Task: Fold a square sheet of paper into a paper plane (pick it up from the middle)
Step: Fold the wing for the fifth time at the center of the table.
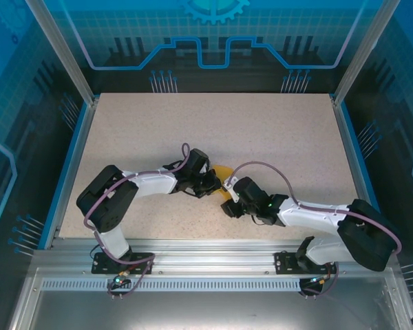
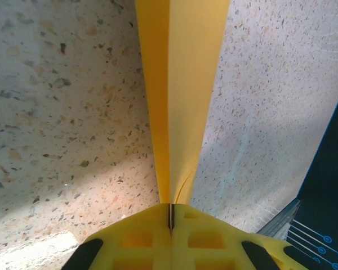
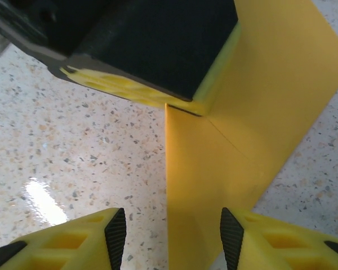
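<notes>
1. Note left gripper clamped on folded square sheet of paper, middle of table.
2. Note right gripper released, poised over sheet's edge, sheet toward 1 o'clock.
3. Close squarely along crease; avoid skew.

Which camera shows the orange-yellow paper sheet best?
Right wrist view: the folded orange-yellow paper sheet lies broadside, crease and edges plain. Left wrist view sees it edge-on beyond the shut left fingers; top view catches a small patch.

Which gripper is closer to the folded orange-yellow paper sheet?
Left. The left gripper is clamped on the orange-yellow paper sheet; the right gripper is open, straddling its edge.
</notes>
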Controlling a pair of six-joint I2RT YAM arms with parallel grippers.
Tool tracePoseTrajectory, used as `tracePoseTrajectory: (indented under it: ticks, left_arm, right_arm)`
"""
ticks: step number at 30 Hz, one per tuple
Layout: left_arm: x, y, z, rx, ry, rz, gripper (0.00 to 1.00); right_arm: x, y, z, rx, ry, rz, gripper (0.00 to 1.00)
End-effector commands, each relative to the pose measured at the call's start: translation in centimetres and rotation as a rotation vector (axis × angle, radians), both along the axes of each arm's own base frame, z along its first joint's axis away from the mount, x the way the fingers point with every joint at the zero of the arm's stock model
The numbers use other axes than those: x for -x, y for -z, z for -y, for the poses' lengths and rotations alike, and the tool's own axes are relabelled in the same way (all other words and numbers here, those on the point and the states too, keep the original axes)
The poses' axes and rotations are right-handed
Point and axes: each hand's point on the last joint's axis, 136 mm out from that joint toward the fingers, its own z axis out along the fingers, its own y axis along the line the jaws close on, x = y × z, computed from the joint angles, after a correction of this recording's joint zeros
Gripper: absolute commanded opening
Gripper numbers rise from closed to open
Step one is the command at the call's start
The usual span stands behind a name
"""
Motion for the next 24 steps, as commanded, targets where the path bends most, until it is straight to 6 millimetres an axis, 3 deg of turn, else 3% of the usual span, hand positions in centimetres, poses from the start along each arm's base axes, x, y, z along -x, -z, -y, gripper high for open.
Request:
tracePoseTrajectory:
  ticks: [1,10,16,24]
  left_arm:
    - [0.3,-0.2,0.7,0.012,0.032,-0.017,0.04]
    - [0.3,-0.3,0.7,0.016,0.032,-0.015,0.05]
    - [0.3,-0.3,0.7,0.015,0.032,-0.015,0.05]
    - [0.4,-0.3,0.7,0.016,0.037,-0.012,0.06]
  right_arm:
    - [-0.6,-0.1,-0.5,0.048,-0.011,0.058,0.5]
    - [-1.1,0.4,-1.2,0.109,-0.011,0.079,0.43]
    - [-1.0,0.7,-1.0,0.12,0.006,0.07,0.25]
    - [-1.1,1.0,-0.6,0.138,0.031,0.058,0.15]
